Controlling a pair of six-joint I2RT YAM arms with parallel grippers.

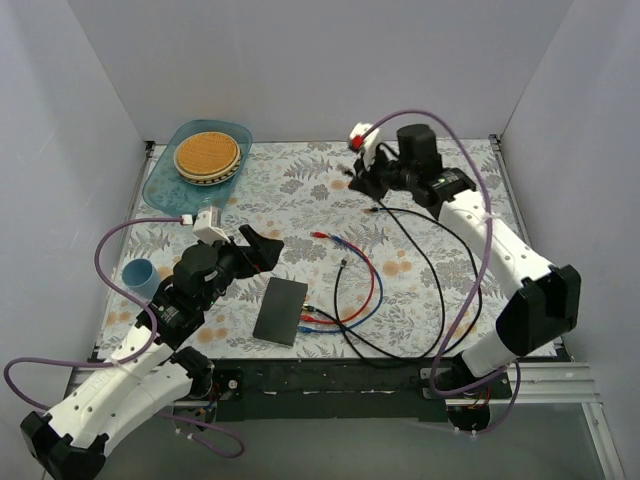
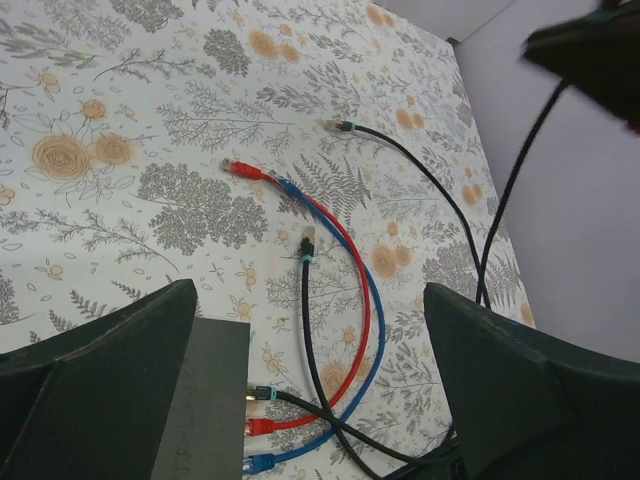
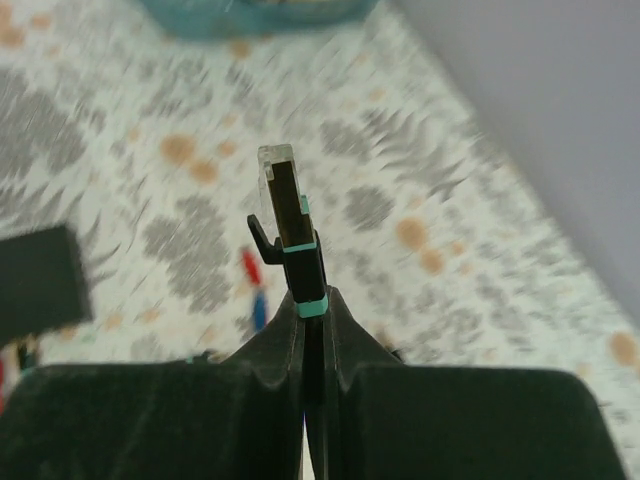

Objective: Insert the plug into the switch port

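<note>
From above, the switch (image 1: pixel 280 311) lies flat on the flowered surface (image 1: pixel 300 190) near its front edge, with red (image 1: pixel 372 285), blue (image 1: pixel 352 318) and black (image 1: pixel 345 335) cables running out of its right side. The left gripper (image 1: pixel 268 250) hovers just behind the switch with its jaws spread and nothing in them. The right gripper (image 1: pixel 358 180) is up at the far side, well apart from the switch, and a black lead hangs from it. A tray (image 1: pixel 160 185) and a cup (image 1: pixel 138 275) sit at the left. In the left wrist view the left gripper (image 2: pixel 310 295) stands wide apart and empty over the cables, and the switch (image 2: pixel 205 400) is at the lower left, partly behind one finger (image 2: pixel 100 390). In the blurred right wrist view the right gripper (image 3: pixel 315 310) is clamped tight on the plug (image 3: pixel 283 200), which sticks up clear-tipped past the fingertips. The switch (image 3: pixel 40 285) shows at the left edge, far from the plug.
</note>
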